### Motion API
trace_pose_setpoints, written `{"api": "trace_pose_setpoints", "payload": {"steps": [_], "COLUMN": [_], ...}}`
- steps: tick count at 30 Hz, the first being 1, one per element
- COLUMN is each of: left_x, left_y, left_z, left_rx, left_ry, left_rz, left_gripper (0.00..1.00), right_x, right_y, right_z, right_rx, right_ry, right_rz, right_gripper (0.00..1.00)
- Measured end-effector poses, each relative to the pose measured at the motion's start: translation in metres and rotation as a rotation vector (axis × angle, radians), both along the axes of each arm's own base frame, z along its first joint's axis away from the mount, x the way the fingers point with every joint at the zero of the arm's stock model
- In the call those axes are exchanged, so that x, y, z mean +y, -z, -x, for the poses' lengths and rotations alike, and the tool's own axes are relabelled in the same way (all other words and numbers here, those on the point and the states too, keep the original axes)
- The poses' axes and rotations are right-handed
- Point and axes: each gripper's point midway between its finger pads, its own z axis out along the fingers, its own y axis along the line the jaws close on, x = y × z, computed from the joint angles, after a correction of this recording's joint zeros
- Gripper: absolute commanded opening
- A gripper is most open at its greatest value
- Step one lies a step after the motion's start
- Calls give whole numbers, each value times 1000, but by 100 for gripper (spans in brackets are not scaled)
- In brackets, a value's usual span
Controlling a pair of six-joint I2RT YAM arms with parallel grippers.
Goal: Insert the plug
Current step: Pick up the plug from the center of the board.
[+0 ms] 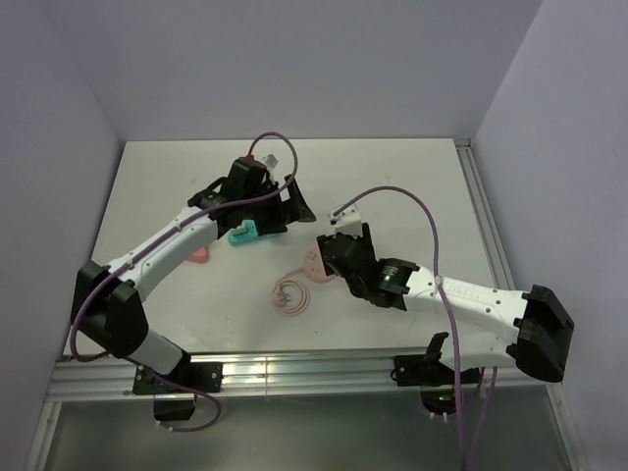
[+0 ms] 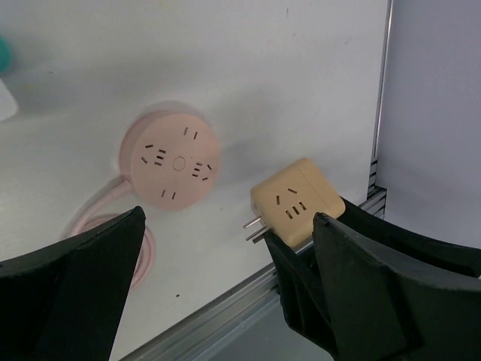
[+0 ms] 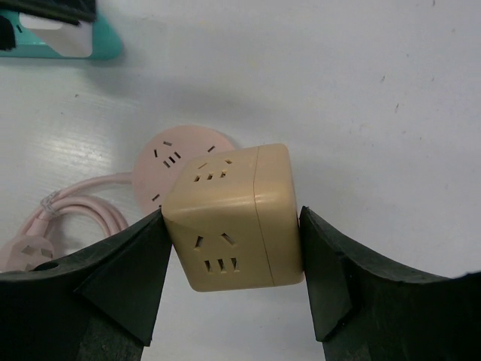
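Beige cube plug (image 3: 233, 218) is clamped between the right gripper (image 1: 339, 247) jaws and looks lifted off the table (image 1: 412, 196), just beside the pink round socket (image 2: 171, 159). Prongs (image 2: 253, 229) are bare, aimed toward the socket, in no slot. Grasp looks done; lining up and pushing in are left. Socket lies flat, pink cord (image 1: 291, 294) coiled near it. Right arm reaches in low from the right, wrist tipped down. Left gripper (image 2: 225, 263) has its jaws wide apart and holds nothing, hovering near a teal item (image 1: 243, 234).
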Motion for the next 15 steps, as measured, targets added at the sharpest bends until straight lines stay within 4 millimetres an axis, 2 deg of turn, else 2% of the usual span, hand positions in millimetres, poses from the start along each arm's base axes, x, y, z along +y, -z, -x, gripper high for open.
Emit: {"api": "trace_pose_setpoints", "payload": {"steps": [4, 9, 15], "left_x": [21, 45, 34], "left_y": [-7, 10, 10], "left_z": [-5, -7, -5], "left_rx": [-49, -11, 27], "left_ry": [-47, -84, -43], "left_rz": [31, 90, 123], "left_gripper": [100, 99, 99], "right_x": [4, 6, 10], "right_y": [0, -1, 5], "right_z": [4, 7, 12], "right_rx": [-25, -55, -80], "right_ry": [-7, -9, -18], "right_rz": [8, 48, 122], "right_gripper": [47, 47, 47]}}
